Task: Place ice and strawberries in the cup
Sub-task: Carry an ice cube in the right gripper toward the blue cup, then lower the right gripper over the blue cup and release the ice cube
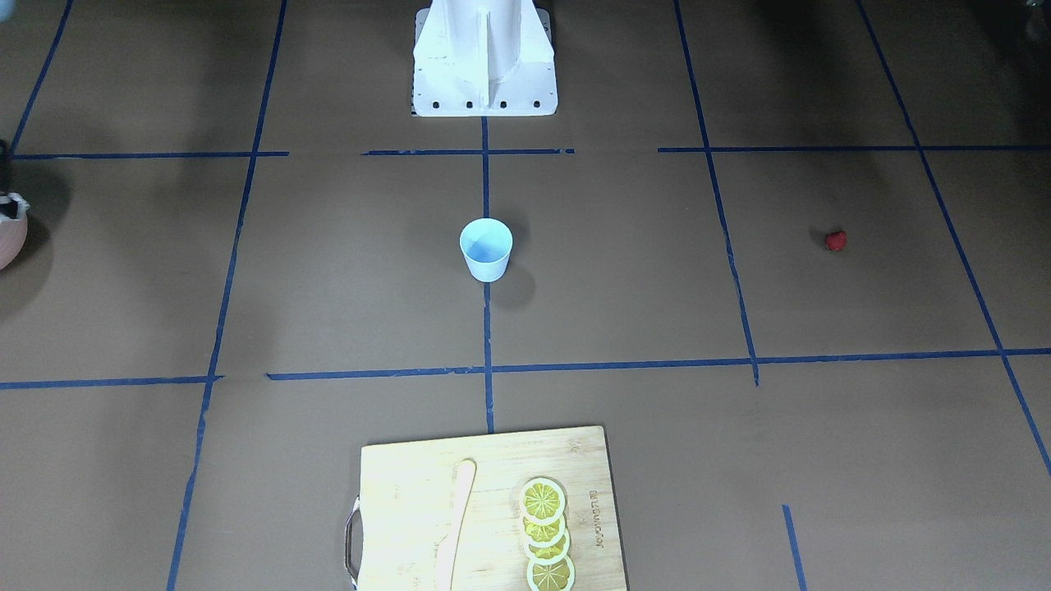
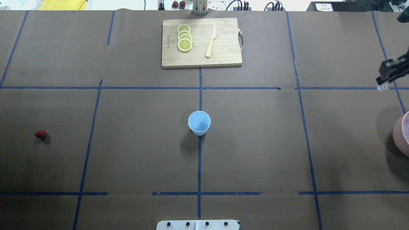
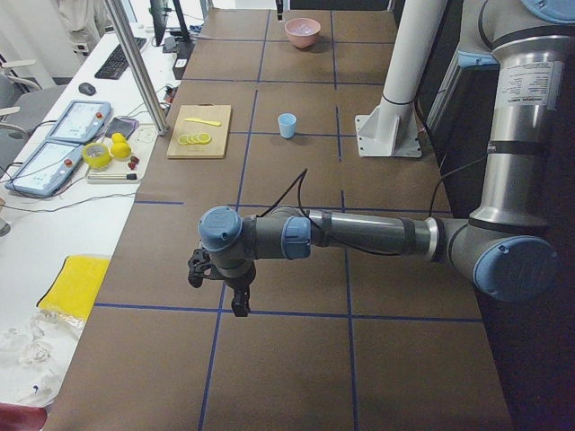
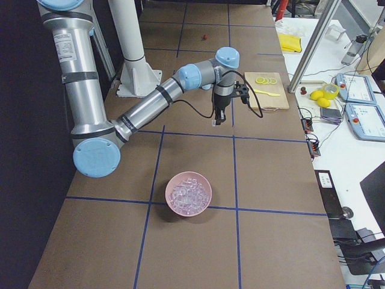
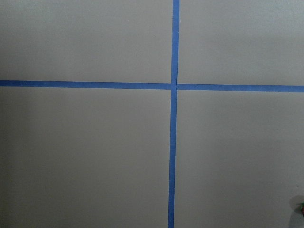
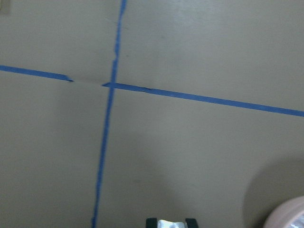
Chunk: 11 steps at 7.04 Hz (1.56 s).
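The light-blue cup stands upright at the table's middle, and also shows in the front view. One red strawberry lies alone far to the left. Ice cubes fill a pink bowl at the right end. My right gripper hangs above the table beyond the bowl, far right of the cup. It is shut on one ice cube. My left gripper shows only in the exterior left view, above bare table. I cannot tell if it is open or shut.
A wooden cutting board lies at the far middle with lemon slices and a pale knife. The white robot base stands at the near middle. Blue tape lines cross the brown table.
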Each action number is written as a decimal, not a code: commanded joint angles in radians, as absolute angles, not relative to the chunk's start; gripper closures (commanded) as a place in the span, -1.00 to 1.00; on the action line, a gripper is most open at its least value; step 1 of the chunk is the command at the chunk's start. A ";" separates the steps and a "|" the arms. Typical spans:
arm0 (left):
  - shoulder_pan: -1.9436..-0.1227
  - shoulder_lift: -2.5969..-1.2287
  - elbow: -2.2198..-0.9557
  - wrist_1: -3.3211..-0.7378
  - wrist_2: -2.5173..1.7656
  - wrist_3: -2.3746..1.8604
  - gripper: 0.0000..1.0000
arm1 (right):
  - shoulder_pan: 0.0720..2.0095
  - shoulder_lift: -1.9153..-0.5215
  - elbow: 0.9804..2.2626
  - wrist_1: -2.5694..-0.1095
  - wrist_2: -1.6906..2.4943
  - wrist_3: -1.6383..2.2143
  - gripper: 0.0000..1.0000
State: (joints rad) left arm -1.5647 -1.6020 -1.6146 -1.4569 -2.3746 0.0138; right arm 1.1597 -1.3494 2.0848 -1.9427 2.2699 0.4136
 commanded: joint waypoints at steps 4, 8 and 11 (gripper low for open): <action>-1.565 -1.592 -1.634 -1.451 -2.375 0.014 -1.00 | 0.636 -0.851 1.914 -1.971 2.050 1.110 0.95; -1.565 -1.586 -1.638 -1.451 -2.375 0.014 -1.00 | 0.515 -0.650 1.671 -1.895 1.937 1.264 0.95; -1.565 -1.586 -1.640 -1.451 -2.375 0.014 -1.00 | 0.517 -0.650 1.592 -1.829 1.885 1.262 0.95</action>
